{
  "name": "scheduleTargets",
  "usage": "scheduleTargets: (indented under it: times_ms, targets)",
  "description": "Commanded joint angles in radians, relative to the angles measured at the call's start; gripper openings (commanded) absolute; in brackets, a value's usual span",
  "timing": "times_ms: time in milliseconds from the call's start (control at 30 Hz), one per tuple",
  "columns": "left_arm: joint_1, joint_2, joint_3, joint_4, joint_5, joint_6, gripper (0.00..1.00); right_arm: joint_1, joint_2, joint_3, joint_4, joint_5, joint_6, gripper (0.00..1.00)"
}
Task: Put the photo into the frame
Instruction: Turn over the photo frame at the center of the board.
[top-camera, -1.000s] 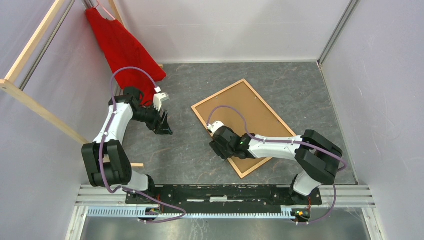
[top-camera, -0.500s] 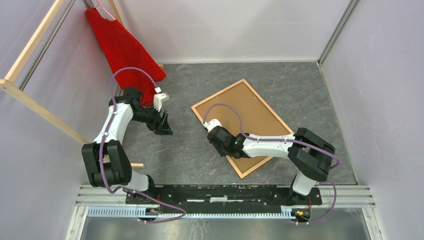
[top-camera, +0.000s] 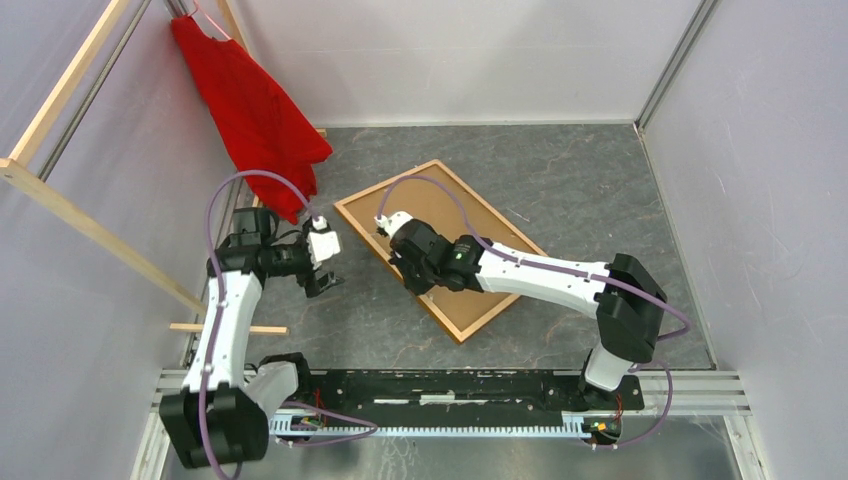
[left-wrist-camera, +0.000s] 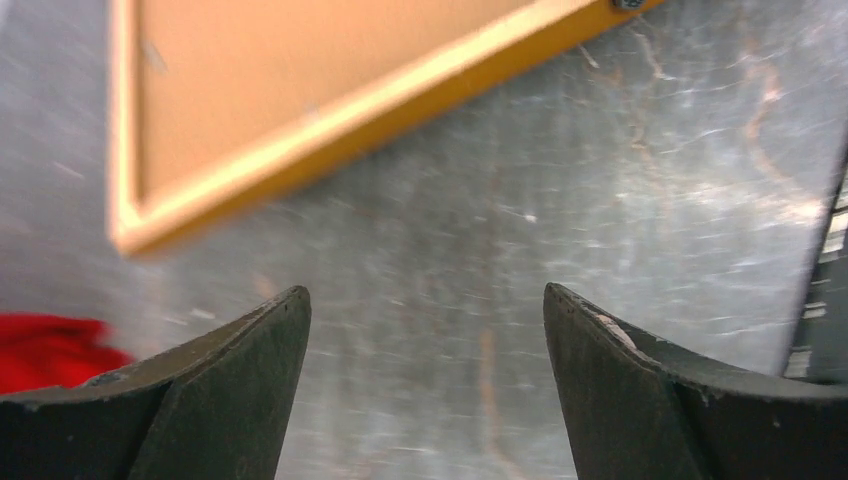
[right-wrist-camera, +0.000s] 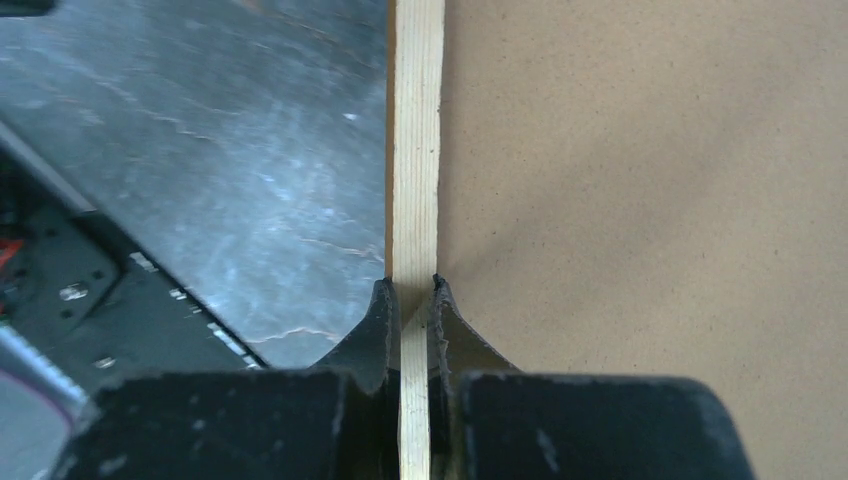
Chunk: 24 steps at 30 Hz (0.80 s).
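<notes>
The frame (top-camera: 432, 205) is tilted, its near-left side lifted off the grey table, plain brown board back up, turned at an angle. My right gripper (top-camera: 410, 275) is shut on its near-left rail. In the right wrist view the pale rail (right-wrist-camera: 418, 150) runs between the closed fingers of the right gripper (right-wrist-camera: 412, 285), with the brown board (right-wrist-camera: 650, 200) to the right. My left gripper (top-camera: 328, 283) hangs open just left of the frame, apart from it. The left wrist view shows the left gripper (left-wrist-camera: 425, 295) empty over bare table, with a corner of the frame (left-wrist-camera: 300, 80) beyond. The photo is out of view.
A red cloth (top-camera: 255, 100) hangs at the back left, also glimpsed as red cloth (left-wrist-camera: 40, 345). A pale wooden slat rack (top-camera: 60, 110) leans along the left wall, with a stick (top-camera: 228, 328) by the left arm. Walls enclose the table on three sides.
My right gripper has shut on the frame's rail and pulled the frame leftward. My left arm has turned its gripper almost in place, and its jaws have opened wider.
</notes>
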Motion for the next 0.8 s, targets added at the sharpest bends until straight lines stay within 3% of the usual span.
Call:
scheduleTargets:
  times_ms: [0, 100, 233, 500, 600, 767]
  targets:
    - [-0.005, -0.078, 0.005, 0.010, 0.078, 0.447, 0.94, 0.012, -0.075, 0.121, -0.067, -0.091, -0.037, 0.00]
    - [-0.009, -0.066, 0.016, -0.047, 0.029, 0.616, 0.95, 0.011, -0.093, 0.161, -0.096, -0.124, -0.032, 0.00]
    - [-0.040, -0.080, 0.002, -0.046, -0.036, 0.698, 0.95, 0.011, -0.110, 0.207, -0.126, -0.144, -0.026, 0.00]
    - [-0.221, -0.108, -0.074, 0.277, -0.152, 0.534, 0.87, 0.008, -0.113, 0.317, -0.191, -0.204, -0.027, 0.00]
    - [-0.304, -0.088, -0.051, 0.367, -0.200, 0.432, 0.77, 0.003, -0.121, 0.348, -0.220, -0.205, -0.029, 0.00]
    - [-0.326, -0.030, 0.042, 0.344, -0.217, 0.384, 0.49, -0.019, -0.151, 0.370, -0.250, -0.208, -0.043, 0.01]
